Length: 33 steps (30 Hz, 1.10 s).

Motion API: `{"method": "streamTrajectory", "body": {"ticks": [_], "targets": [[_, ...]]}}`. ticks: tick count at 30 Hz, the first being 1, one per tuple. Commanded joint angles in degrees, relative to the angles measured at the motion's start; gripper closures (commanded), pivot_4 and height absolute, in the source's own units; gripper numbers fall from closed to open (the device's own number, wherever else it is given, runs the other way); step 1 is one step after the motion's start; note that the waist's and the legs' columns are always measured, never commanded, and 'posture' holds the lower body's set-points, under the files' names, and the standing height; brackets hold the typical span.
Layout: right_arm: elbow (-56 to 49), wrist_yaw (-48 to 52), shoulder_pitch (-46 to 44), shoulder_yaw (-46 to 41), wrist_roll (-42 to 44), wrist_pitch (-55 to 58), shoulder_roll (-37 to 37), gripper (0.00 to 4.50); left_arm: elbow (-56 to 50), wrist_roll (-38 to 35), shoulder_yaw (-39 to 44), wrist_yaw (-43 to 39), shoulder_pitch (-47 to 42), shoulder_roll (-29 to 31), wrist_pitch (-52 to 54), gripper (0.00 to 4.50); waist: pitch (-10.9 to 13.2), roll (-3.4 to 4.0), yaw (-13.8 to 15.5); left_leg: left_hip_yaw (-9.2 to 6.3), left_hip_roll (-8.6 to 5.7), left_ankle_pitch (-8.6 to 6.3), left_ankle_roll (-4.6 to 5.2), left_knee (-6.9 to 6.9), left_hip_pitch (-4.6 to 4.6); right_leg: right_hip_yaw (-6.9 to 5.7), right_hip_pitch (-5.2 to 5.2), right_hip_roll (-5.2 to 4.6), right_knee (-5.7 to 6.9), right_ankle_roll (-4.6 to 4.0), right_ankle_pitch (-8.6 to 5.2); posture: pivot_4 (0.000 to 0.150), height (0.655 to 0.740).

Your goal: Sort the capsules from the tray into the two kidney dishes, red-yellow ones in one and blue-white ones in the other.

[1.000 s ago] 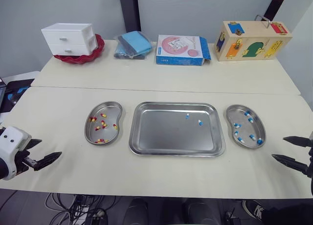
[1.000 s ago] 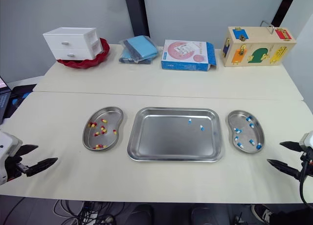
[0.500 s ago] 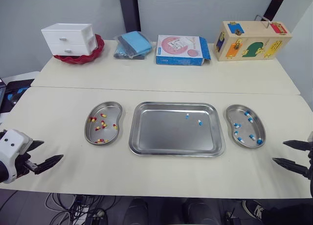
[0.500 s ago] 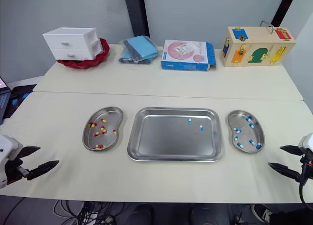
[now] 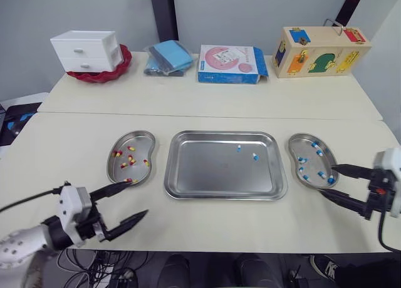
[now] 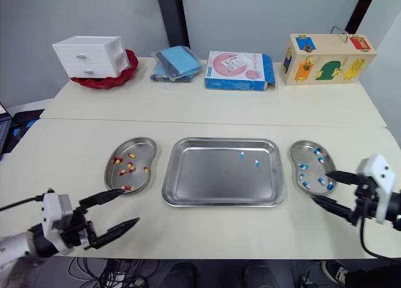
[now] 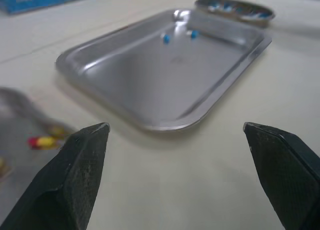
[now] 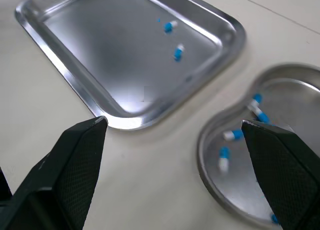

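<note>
Your head's two eyes look forward and down over the whole table [image 5: 207, 100], with the tray [image 5: 213, 172] at centre. Your left wrist camera sits low and close, facing across the tray toward the right kidney dish [image 7: 235, 13]. Your right wrist camera looks down from higher on the tray and that same dish.

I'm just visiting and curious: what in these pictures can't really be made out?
- Left kidney dish, left wrist view: blurred, cut by the edge; capsule count unclear.
- Right kidney dish, right wrist view: partly behind a finger of the right tool.
- Blue box, eye views: print too small to read.
- White drawers: shut, contents hidden.
</note>
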Motion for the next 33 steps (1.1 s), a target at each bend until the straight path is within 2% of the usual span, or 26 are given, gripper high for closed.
{"method": "streamTrajectory", "body": {"ticks": [1, 3, 7, 14, 23, 33], "targets": [[-5.64, -6.73, -4.69, 5.49, 0.16, 1.38, 2.55, 0.0, -2.2, -0.62, -2.53, -0.37, 2.22, -4.02, -6.6, 0.05, -0.01, 0.01, -0.03, 0.01, -0.01, 0.0, 0.0, 0.0, 0.01, 0.02, 0.0, 0.0, 0.0, 0.0, 0.0, 0.15, 0.74], [-5.98, -11.75, -8.94, 11.28, -3.99, 1.14, 4.41, 0.0, -0.11, -0.71, -3.73, -0.45, 2.09, -7.62, -11.16, 0.05, -0.02, 0.01, 0.04, 0.02, -0.02, 0.0, 0.0, 0.04, 0.01, 0.03, 0.01, 0.0, 0.0, 0.03, 0.01, 0.15, 0.74], [-5.04, -22.62, -19.03, 21.37, -6.61, 8.62, 11.33, 0.0, 1.12, -2.45, -6.63, 0.34, 2.35, -13.95, -16.05, 0.05, -0.04, -0.02, 0.01, 0.01, -0.01, 0.01, 0.0, 0.09, 0.02, 0.04, -0.01, 0.01, 0.03, 0.05, 0.06, 0.15, 0.74], [-2.36, -35.63, -28.36, 33.09, -12.02, 17.48, 23.61, 0.0, 2.09, -3.6, -9.04, -0.31, 2.45, -15.88, -21.76, 0.05, -0.05, -0.02, 0.08, -0.12, -0.02, 0.0, 0.0, 0.05, -0.1, -0.07, -0.11, 0.02, 0.06, 0.03, 0.05, 0.15, 0.74], [7.61, -44.81, -36.17, 39.42, -20.12, 19.38, 34.71, 0.0, 0.35, -4.31, -11.09, 1.9, 4.35, -16.28, -23.7, 0.05, -0.06, -0.01, -0.08, -0.12, -0.01, 0.01, 0.0, 0.03, -0.18, -0.07, -0.25, 0.02, 0.11, 0.02, 0.05, 0.15, 0.74], [14.69, -48.57, -39.42, 41.0, -26.26, 18.42, 40.42, 0.0, -1.32, -4.01, -12.62, 5.42, 4.48, -16.24, -25.15, 0.05, -0.07, 0.01, -0.45, -0.11, -0.01, 0.03, -0.02, 0.11, -0.71, -0.06, -0.95, 0.02, 0.52, 0.0, 0.04, 0.15, 0.74]]}}
